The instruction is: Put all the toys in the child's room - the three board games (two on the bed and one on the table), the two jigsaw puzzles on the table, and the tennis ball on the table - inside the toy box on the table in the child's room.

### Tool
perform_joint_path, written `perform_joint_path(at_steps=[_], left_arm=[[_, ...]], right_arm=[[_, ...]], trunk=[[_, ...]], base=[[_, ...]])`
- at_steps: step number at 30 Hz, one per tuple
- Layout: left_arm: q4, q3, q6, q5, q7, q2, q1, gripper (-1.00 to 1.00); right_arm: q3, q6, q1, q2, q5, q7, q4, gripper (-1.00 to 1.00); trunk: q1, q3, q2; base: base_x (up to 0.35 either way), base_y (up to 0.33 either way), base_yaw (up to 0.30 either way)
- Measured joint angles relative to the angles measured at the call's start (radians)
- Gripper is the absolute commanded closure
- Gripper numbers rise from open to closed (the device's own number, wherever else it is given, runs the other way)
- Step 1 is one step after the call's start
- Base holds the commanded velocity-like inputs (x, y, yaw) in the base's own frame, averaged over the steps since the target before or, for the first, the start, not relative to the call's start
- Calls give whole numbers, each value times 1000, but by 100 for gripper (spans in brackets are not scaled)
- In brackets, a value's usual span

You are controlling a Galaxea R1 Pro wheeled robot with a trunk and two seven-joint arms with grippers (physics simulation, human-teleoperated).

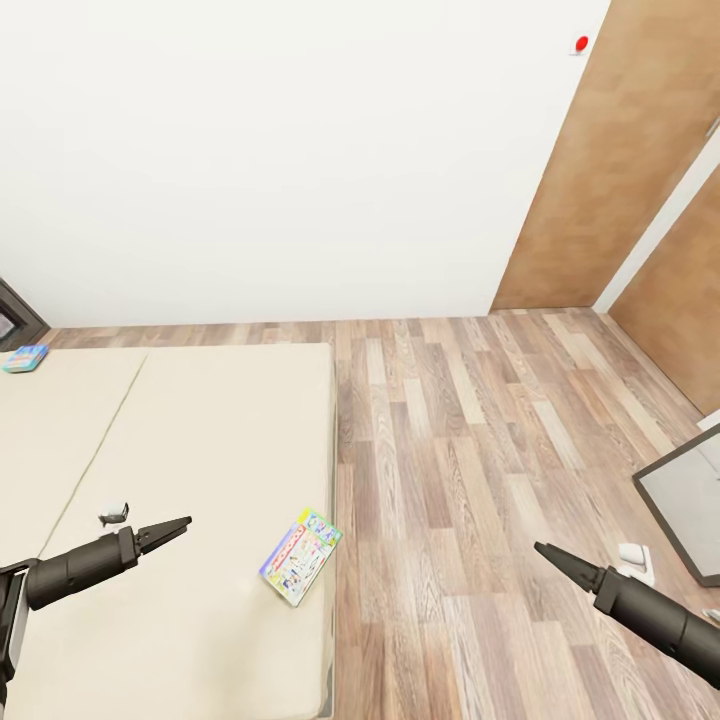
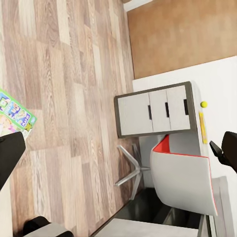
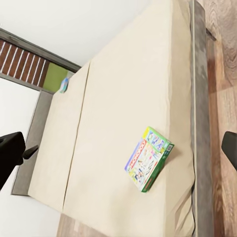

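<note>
Progress looks slight, judging by what lies about: two board games are on the bed point(image 1: 200, 430) and nothing is in either tool. A white and green Monopoly box point(image 1: 299, 555) rests flat at the mattress edge nearest the floor, at about 6 o'clock in the head view, one corner slightly overhanging. A smaller blue box point(image 1: 25, 357) sits far off at 9 o'clock, near the headboard end. Both have yet to be carried across the room.

From the left wrist view, the tennis ball point(image 2: 204, 104) lies on the pale worktop point(image 2: 217, 89) beside a thin yellow strip that may be a puzzle edge, though that is too small to settle. The toy box cannot be made out, so what it already holds cannot be judged.

Left tool point(image 1: 165, 531) hovers over the mattress at 8 o'clock, right tool point(image 1: 556, 560) over the floor at 4 o'clock; each is wide open and grasps nothing.

Mattress is plain beige in two parts. Floor point(image 1: 480, 450) is wood plank, the wall white, with a brown door point(image 1: 600, 170) at 1 o'clock. A red chair with a white shell point(image 2: 182, 177) stands by the white drawers point(image 2: 153, 113).
</note>
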Motion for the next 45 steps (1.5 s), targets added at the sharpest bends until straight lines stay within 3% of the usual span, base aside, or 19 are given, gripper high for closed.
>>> perform_joint_path(at_steps=[9,17,45], left_arm=[[0,0,0,0,0,0,0,-100],[0,0,0,0,0,0,0,-100],[0,-1,-1,0,0,-3,0,-100]], right_arm=[[0,-1,0,1,-1,4,0,-100],[-2,-3,0,18,1,7,0,-100],[-2,-48,0,21,2,7,2,-100]], trunk=[[0,9,0],[0,22,0],[0,67,0]], base=[[0,0,0],[0,0,29],[0,0,66]])
